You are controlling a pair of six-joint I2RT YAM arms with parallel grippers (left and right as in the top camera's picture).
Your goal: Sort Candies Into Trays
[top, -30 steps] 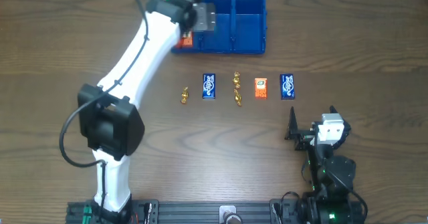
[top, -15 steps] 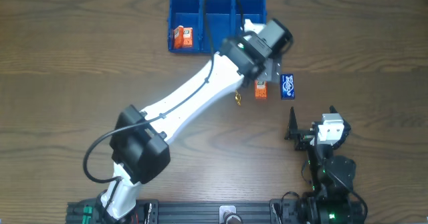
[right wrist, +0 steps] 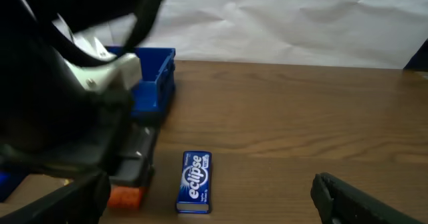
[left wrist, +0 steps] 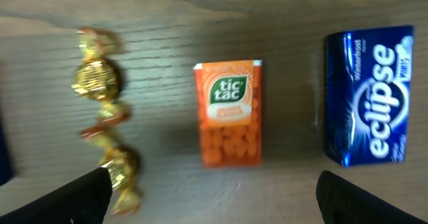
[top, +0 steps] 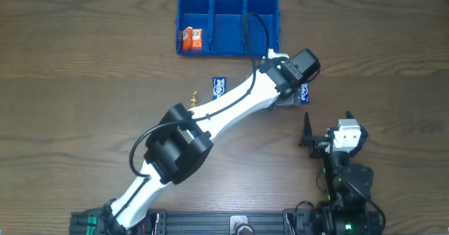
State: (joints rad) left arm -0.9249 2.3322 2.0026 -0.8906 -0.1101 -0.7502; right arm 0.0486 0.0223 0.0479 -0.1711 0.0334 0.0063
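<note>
Beneath the left pincer: a small orange plastic box of orange mints lies flat on the dark wood-grain surface. It sits between the two fingertips, close to the middle of the gap.
Left pincer state: fingers spread wide apart, nothing clamped. No contact with the orange box is visible; the fingertips are a little above the surface.
Neighbours of the box: on one side, well apart from it, two gold-foil wrapped candies lie almost end to end. On the other side lies a flat blue gum pack, parallel to the box and not touching it.
Labels: the orange box carries a green and white logo patch on its upper half. The blue pack carries large white lettering along its length.
Tray: a blue plastic tray with three compartments stands at the far edge of the surface. Its left compartment holds two more orange boxes.
Other loose items: a second blue pack and a single gold-foil candy lie left of the left arm.
Right pincer: fingers apart, holding nothing, raised near its base and facing the nearer blue pack.
</note>
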